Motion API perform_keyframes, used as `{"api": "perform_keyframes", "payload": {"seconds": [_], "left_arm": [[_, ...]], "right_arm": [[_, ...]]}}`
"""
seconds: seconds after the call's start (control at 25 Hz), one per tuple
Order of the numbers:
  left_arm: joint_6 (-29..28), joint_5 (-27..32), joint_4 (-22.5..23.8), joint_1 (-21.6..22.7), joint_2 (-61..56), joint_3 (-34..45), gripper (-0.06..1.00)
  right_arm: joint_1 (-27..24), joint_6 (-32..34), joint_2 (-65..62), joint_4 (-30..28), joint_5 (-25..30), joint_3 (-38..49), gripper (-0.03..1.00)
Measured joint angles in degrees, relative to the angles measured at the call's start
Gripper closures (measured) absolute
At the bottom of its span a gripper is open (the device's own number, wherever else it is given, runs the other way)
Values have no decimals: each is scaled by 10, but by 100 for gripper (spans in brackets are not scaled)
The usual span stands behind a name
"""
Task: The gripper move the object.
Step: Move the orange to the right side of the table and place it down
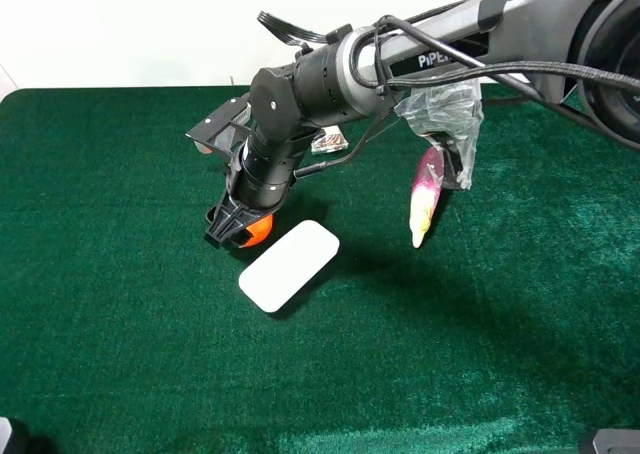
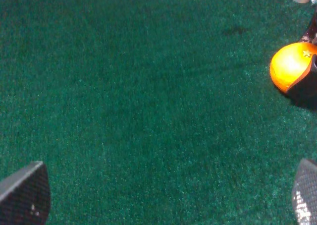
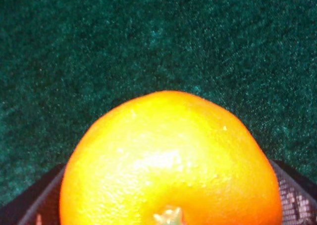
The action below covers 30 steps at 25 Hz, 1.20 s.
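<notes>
Right gripper [image 1: 238, 230] clasps the orange fruit [image 3: 168, 160] between its dark fingers [image 3: 29, 207], low over the green cloth [image 1: 120, 274]. White rounded slab [image 1: 289, 265] lies just beside the gripper. Clear plastic bag [image 1: 447, 109] hangs farther back under its arm; contents unclear, possibly the pink-and-yellow item [image 1: 424, 199] below. Left gripper [image 2: 163, 200] stands wide and empty, the fruit well ahead of it.

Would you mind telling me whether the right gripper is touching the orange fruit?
Touching. The right wrist view shows the orange fruit wedged in the right gripper, its skin meeting both fingers without a gap.
</notes>
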Motion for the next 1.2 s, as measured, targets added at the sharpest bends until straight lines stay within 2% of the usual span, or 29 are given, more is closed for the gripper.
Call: {"api": "perform_keyframes", "payload": {"seconds": [0.88,1.2], "left_arm": [[0,0,0,0,0,0,-5],[0,0,0,0,0,0,-5]], "right_arm": [[0,2,-32,-10,16,0,42],[0,24,-61,-29,49,0,42]]}}
